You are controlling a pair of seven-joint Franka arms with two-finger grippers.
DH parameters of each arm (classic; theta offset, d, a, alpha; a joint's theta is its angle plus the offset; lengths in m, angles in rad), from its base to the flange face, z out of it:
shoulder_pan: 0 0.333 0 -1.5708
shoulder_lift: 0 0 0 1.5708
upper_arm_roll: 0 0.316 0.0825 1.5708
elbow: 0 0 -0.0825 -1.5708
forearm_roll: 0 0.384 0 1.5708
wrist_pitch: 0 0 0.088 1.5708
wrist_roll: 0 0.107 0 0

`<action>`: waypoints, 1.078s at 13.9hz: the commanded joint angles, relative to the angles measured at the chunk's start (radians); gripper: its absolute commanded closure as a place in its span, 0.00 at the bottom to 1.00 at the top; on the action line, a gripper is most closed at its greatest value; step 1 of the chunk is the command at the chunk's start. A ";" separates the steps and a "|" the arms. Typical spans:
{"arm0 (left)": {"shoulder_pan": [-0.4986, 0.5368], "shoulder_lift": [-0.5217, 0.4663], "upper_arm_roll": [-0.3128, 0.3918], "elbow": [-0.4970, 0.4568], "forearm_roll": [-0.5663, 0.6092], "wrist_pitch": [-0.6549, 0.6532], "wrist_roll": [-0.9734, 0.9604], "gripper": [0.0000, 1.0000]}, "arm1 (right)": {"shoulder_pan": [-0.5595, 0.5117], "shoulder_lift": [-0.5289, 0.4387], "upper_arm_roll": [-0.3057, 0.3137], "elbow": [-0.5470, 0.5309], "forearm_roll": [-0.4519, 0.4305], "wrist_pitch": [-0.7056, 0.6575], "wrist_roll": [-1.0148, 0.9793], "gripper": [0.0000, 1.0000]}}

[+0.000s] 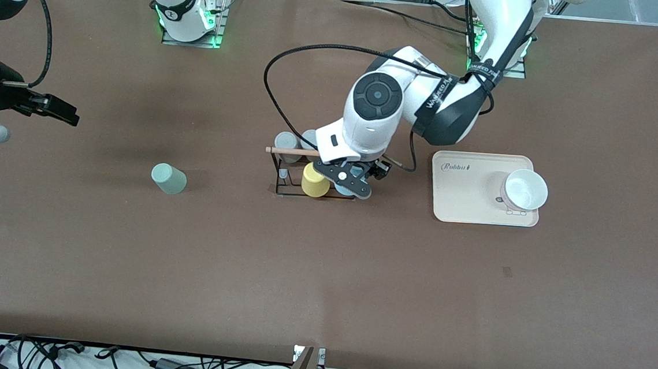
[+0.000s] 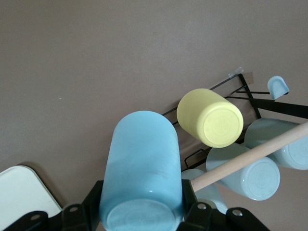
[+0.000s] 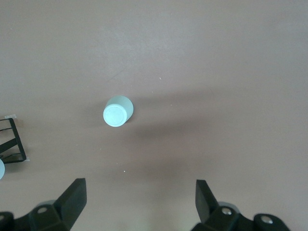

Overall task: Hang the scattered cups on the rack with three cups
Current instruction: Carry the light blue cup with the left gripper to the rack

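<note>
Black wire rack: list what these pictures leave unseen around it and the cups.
- Black wire rack with wooden rod: in the front view the left arm hides its end toward the cream tray; its pegs cannot be made out.
- Light blue plastic tumbler: its mouth is unseen, facing away from the left wrist camera.
- Sage green tumbler: its opening is unseen in either view.

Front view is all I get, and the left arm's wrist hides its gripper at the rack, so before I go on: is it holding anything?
Observer: Yes. The left gripper is shut on the light blue plastic tumbler, beside the yellow cup on the black wire rack.
Operator: And the right gripper's fingers?
Observer: The right gripper is open, waiting over bare table.
Operator: Is the sage cup upright?
Observer: The pale sage green tumbler stands mouth down, base up.
</note>
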 commanded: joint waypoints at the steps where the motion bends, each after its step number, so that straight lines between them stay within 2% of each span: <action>1: -0.022 0.034 0.004 0.052 0.030 -0.031 0.002 0.63 | -0.007 -0.005 0.001 -0.008 0.012 -0.005 -0.021 0.00; 15: -0.060 0.090 0.004 0.049 0.029 -0.022 -0.001 0.62 | -0.007 0.001 -0.002 -0.006 0.015 -0.003 -0.021 0.00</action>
